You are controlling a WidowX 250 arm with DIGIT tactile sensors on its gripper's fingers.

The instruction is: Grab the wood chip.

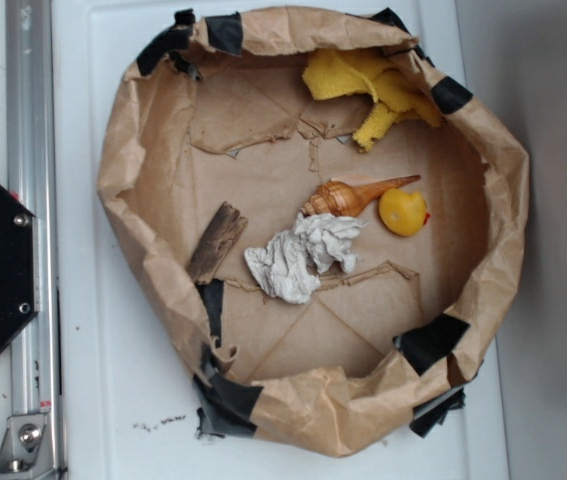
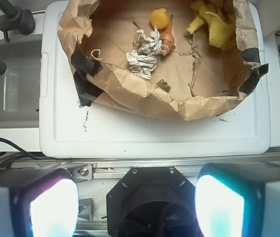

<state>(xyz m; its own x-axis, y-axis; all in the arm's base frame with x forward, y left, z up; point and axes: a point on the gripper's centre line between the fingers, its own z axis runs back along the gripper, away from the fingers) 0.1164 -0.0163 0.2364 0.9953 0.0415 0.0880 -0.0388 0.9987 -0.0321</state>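
The wood chip (image 1: 216, 243), a flat dark brown sliver, lies inside a crumpled brown paper bowl (image 1: 123, 150), against its left wall. In the wrist view only the wood chip's tip (image 2: 163, 85) shows above the bowl's near paper wall (image 2: 144, 98). My gripper (image 2: 137, 207) hangs high over the black robot base (image 2: 149, 197), well short of the bowl. It is open, with its two fingers (image 2: 51, 207) wide apart and nothing between them. The gripper is out of the exterior view.
Also in the bowl are a tan spiral seashell (image 1: 348, 196), a yellow rubber duck (image 1: 403, 212), a crumpled white paper wad (image 1: 298, 258) and a yellow cloth (image 1: 368, 85). Black tape strips (image 1: 431, 340) patch the rim. A metal rail (image 1: 28, 150) runs along the left.
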